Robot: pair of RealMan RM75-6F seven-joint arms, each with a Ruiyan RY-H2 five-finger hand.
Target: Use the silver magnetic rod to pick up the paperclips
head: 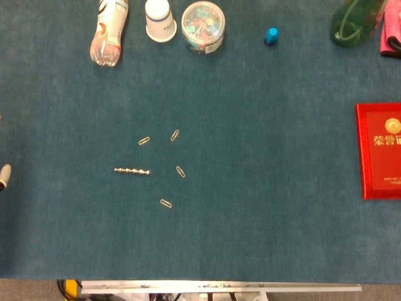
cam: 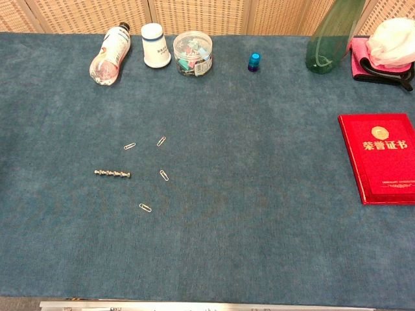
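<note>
At the far left edge of the head view a pale tip (head: 4, 176) showed, perhaps part of the left robot hand; too little was visible to tell whether it was open or held anything. The right robot hand appeared in neither view.

Well to the right of that tip, the rod (head: 132, 170) lay flat on the desk (head: 263, 207), untouched. Four paperclips lay loose around its right end: one above it (head: 144, 140), one further right and up (head: 175, 135), one just right of it (head: 180, 171), one below (head: 165, 203). None touched the rod.

Along the far edge stood a bottle (head: 109, 31) on its side, a white cup (head: 160, 20), a clear tub (head: 202, 26) of coloured clips, a blue cap (head: 270, 35) and a green bottle (cam: 332, 35). A red book (head: 379, 150) lay at the far right.

By this layout the task looked not yet begun: the rod remained to be grasped, then swept over each clip.
</note>
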